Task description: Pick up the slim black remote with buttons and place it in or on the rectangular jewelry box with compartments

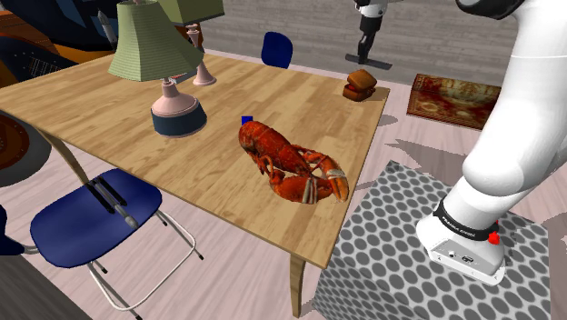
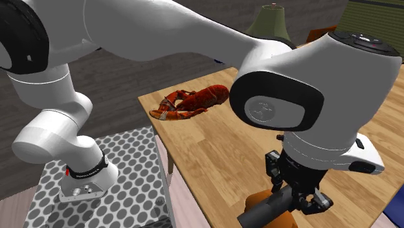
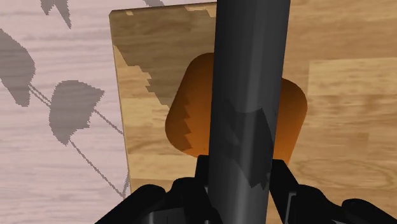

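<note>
Clasping remote point(image 3: 249, 76) (dark grey) between fingers point(image 3: 182, 201)

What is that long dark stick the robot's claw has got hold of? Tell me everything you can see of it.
It is the remote: a slim, long bar, plain dark grey to black, smooth with rounded edges. No buttons can be made out on it. The gripper is shut on it, one black finger on each side, and most of its length sticks out past them. It lies roughly level over the orange-brown box near the wooden table's corner; whether it touches the box cannot be told.
</note>
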Controlling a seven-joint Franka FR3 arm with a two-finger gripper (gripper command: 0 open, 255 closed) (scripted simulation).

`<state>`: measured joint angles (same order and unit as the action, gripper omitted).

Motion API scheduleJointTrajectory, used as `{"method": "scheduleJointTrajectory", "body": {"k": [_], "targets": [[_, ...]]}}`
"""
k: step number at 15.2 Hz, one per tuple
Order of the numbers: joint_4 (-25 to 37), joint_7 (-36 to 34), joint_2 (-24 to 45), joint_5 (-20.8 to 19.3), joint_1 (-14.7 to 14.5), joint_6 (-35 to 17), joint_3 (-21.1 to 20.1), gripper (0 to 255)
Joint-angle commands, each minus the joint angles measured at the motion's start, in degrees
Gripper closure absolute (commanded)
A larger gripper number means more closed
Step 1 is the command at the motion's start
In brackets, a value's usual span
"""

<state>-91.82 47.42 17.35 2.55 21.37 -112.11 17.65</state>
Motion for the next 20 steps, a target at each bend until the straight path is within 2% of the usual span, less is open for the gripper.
{"method": "scheduleJointTrajectory", "body": {"k": [1, 8, 16, 17, 20], "targets": [[-1.1, 0.2, 0.3, 0.1, 0.1, -1.5, 0.0, 255], [-4.8, 0.4, 1.6, 0.6, 0.2, -6.4, -0.2, 255], [-5.0, 0.4, 1.7, 0.6, 0.2, -6.6, -0.2, 255], [-5.0, 0.4, 1.7, 0.6, 0.2, -6.6, -0.2, 0], [-5.0, 0.4, 1.7, 0.6, 0.2, -6.6, -0.2, 0]]}}
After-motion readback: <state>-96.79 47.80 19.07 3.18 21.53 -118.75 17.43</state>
